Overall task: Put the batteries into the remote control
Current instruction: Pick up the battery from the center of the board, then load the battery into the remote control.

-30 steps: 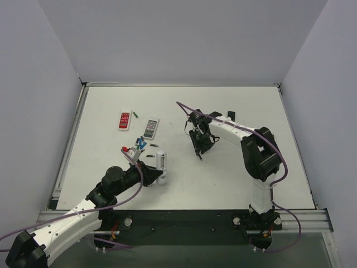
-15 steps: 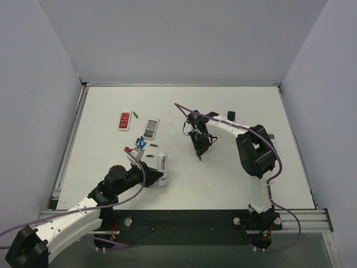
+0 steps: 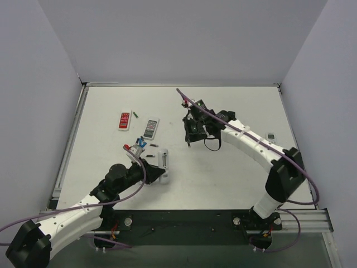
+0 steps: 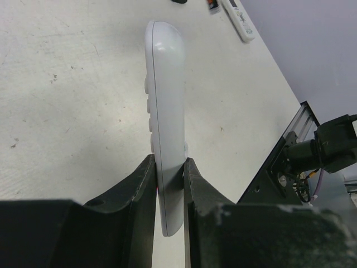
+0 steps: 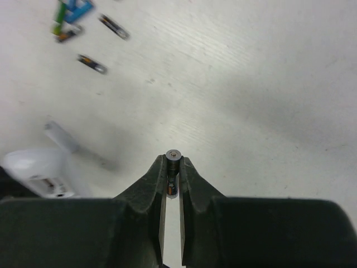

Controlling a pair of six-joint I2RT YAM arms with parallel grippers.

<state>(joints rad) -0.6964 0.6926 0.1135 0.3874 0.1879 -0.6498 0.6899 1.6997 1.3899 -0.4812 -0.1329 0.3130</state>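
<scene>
My left gripper (image 3: 158,172) is shut on the white remote control (image 3: 162,161) at its near end. In the top view the remote control (image 4: 164,111) is held with its open battery side up between my jaws (image 4: 168,170), well above the table. My right gripper (image 3: 189,140) is shut on a dark battery (image 5: 173,163), held upright at the fingertips (image 5: 172,167) above the table, right of the remote control (image 5: 40,174). Loose batteries lie left of it: a dark one (image 3: 149,154), another (image 3: 153,145), and a green and blue cluster (image 3: 140,144).
A red remote (image 3: 124,120) and a grey remote (image 3: 151,128) lie at the back left, with a green battery (image 3: 135,113) between them. A small white remote with a screen (image 3: 271,136) lies at the right. Grey walls stand around the table.
My right arm has stretched out and its gripper has moved left and slightly back with the battery. My left gripper has shifted the remote control slightly right.
</scene>
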